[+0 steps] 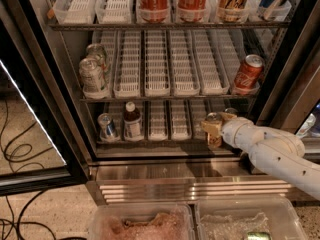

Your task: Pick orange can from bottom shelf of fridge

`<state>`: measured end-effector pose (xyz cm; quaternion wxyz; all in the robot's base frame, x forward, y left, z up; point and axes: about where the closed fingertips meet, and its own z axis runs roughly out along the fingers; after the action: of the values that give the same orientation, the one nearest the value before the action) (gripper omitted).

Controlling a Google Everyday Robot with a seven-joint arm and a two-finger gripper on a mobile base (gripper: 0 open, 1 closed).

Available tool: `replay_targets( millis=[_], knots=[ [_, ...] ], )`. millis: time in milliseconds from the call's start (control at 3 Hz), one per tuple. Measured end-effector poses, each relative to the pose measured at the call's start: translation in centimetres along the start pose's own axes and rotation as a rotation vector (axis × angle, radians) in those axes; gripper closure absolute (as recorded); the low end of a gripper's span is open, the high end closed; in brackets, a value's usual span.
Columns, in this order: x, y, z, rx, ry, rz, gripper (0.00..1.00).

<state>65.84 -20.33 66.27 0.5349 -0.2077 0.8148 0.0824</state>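
While its glass door (25, 134) stands open at the left, the fridge (190, 176) shows its white-laned racks above a ribbed steel base. Its bottom shelf (177, 121), the lowest and shortest rack, has slotted white lanes behind a dark front rail. A white arm (275, 154) reaches in from the right to that shelf's right end. The gripper (214, 128) sits there by the front rail, and its tan fingers (208, 126) are clenched around the orange can (215, 141), which stands upright at the shelf's front edge. Just behind it shows the top of a second can (230, 111). At the shelf's left end stand a silver-blue can (106, 126) and, beside it, a small dark bottle (132, 123).
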Motion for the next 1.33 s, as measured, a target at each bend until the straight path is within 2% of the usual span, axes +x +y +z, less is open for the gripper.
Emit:
replay_targets(
  millis=[333,667,1000,1333],
  knots=[
    [0.5,2.2,0.8,-0.041,0.029,-0.007,1.00],
    [0.4,2.4,0.9,-0.043,0.026,-0.006,1.00],
    [0.1,5.2,0.5,-0.085,0.039,-0.038,1.00],
    [-0.2,8.5,-1.0,-0.135,0.084,-0.082,1.00]
  ],
)
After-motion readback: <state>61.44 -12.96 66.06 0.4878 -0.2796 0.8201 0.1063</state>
